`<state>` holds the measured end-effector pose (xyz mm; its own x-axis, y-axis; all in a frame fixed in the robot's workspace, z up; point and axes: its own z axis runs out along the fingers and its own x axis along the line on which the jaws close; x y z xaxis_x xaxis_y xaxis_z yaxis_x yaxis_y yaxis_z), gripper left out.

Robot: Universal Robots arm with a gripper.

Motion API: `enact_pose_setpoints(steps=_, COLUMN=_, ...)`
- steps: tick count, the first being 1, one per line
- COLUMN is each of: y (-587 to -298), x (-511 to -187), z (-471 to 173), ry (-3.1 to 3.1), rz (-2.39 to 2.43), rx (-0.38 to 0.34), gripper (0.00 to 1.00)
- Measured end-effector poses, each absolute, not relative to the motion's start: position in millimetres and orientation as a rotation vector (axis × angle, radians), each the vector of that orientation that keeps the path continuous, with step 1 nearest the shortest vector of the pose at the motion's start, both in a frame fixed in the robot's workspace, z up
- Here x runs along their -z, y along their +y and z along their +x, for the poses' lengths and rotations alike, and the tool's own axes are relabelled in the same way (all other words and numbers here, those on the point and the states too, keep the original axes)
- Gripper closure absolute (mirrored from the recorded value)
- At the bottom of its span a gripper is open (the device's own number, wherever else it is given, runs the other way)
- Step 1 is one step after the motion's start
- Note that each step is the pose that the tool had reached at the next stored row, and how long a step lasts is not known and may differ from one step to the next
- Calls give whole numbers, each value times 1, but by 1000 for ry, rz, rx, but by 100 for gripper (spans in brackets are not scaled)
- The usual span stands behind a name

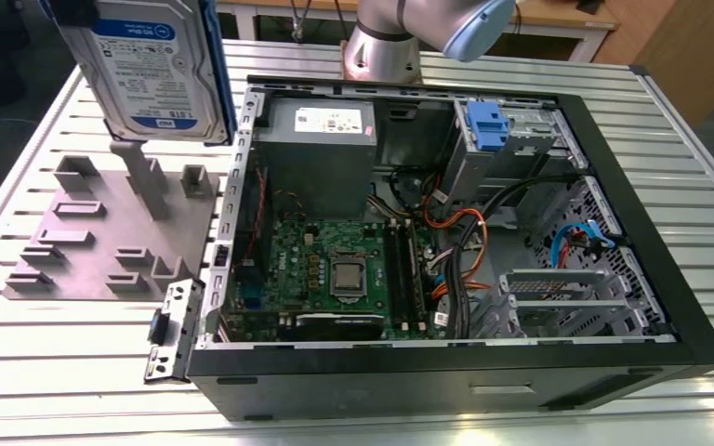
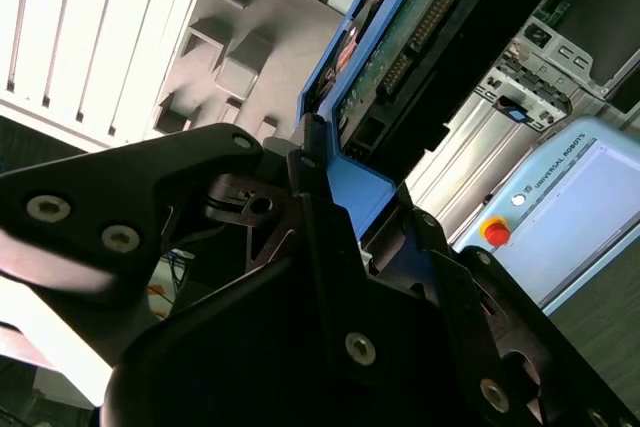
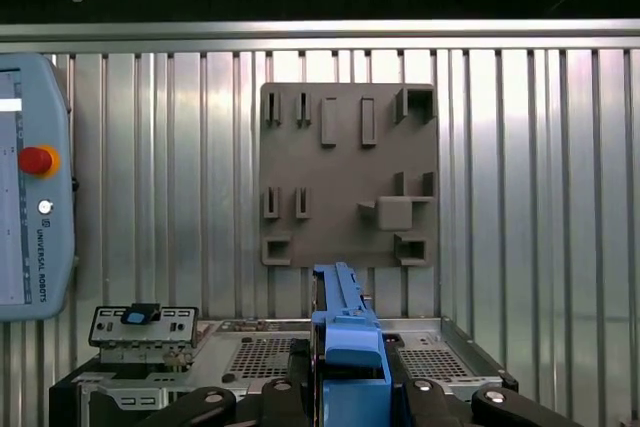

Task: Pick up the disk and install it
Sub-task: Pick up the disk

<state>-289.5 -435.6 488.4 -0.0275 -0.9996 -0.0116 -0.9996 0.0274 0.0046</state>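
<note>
The disk (image 1: 152,65), silver with a white-and-blue label and a blue carrier frame, hangs upright in the air at the exterior view's upper left, above the grey fixture plate (image 1: 109,232). In the second wrist view my gripper (image 2: 355,192) is shut on the disk's (image 2: 400,47) blue carrier edge, with the green circuit board side showing. The first wrist view looks along the blue carrier (image 3: 340,297), with my gripper (image 3: 348,372) clamped on both sides, and the fixture plate (image 3: 350,172) lies beyond it.
The open computer case (image 1: 654,307) lies on the slatted metal table to the exterior view's right of the plate. Inside are a silver drive cage with a blue latch (image 1: 487,125), a grey power supply (image 1: 320,139) and cables. A teach pendant (image 3: 30,197) lies on the table.
</note>
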Motion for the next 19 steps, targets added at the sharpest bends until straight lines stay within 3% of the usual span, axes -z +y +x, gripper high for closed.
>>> enact_pose_setpoints(steps=19, y=-449, x=-488, z=-268, ry=2248, rz=-2187, rx=-18, gripper=64)
